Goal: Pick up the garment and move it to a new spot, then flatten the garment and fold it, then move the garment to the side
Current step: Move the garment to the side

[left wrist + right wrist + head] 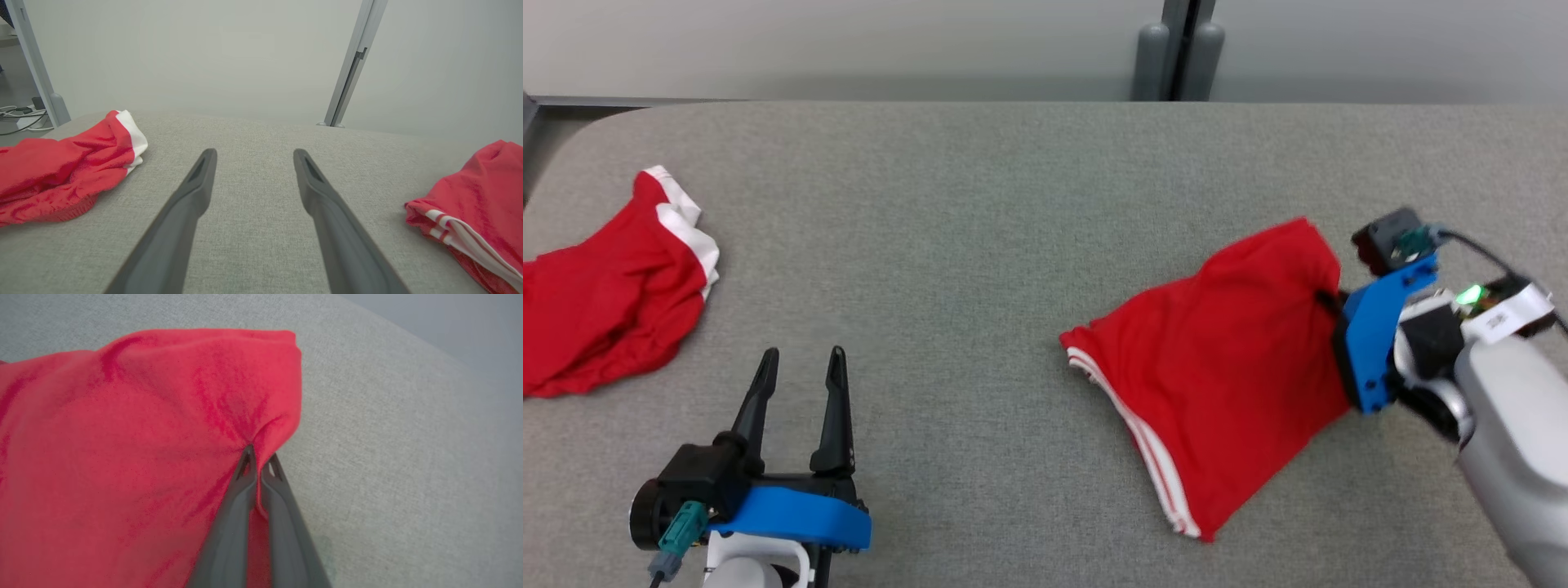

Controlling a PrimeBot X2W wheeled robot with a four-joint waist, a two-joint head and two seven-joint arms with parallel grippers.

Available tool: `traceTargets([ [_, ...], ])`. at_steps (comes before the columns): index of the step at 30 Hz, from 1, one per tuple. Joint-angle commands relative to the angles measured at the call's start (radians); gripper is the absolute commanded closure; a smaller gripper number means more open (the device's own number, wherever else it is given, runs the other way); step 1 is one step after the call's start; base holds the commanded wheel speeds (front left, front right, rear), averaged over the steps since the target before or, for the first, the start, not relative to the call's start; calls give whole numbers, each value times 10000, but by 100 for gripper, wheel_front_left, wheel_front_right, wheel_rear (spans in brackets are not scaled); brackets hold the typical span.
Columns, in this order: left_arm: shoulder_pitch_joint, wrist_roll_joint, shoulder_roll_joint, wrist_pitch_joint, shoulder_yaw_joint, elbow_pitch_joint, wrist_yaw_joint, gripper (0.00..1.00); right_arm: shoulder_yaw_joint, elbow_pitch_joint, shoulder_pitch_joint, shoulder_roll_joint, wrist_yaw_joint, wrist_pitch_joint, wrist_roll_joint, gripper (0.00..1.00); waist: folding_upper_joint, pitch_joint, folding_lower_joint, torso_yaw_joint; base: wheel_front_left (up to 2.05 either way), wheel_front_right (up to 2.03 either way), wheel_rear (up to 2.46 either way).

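A red garment [1225, 359] with white stripes along one hem lies on the grey table [1013, 245] at the right; its striped hem shows as the garment [478, 212] in the left wrist view. My right gripper [1327, 306] is shut on the garment's right edge, and the right wrist view has the gripper [257, 457] pinching a fold of the red garment [143, 437]. My left gripper [800, 367] stands open at the lower left with nothing between its fingers; in the left wrist view the gripper [251, 157] is over bare table.
A second red garment [605, 294] with white trim lies crumpled at the table's left edge, seen also as a red heap [61, 163] in the left wrist view. A grey post [1176, 49] stands behind the table. Cables [20, 118] lie on the floor at far left.
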Motion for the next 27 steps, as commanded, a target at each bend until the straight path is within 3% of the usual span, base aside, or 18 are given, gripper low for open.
traceTargets([
  [1,-248,87,20,-59,27,-171,-32,0,156,-106,-680,-419,-6,-201,26,100,-2,268,-1,-81,0,0,0],
  [11,-804,244,155,-67,299,-903,-66,0,201,392,-3101,-1711,-6,-922,-226,100,-2,1480,-1,-735,0,0,0],
  [18,-1114,473,368,-69,356,-1654,-54,0,-785,922,-4234,-2348,-6,-1148,-755,100,-2,2608,-1,-1266,0,0,0],
  [27,-1746,672,638,65,260,-2276,-140,0,-1941,941,-4599,-2977,-6,-1803,-1704,100,-2,3572,-1,-1615,0,0,0],
])
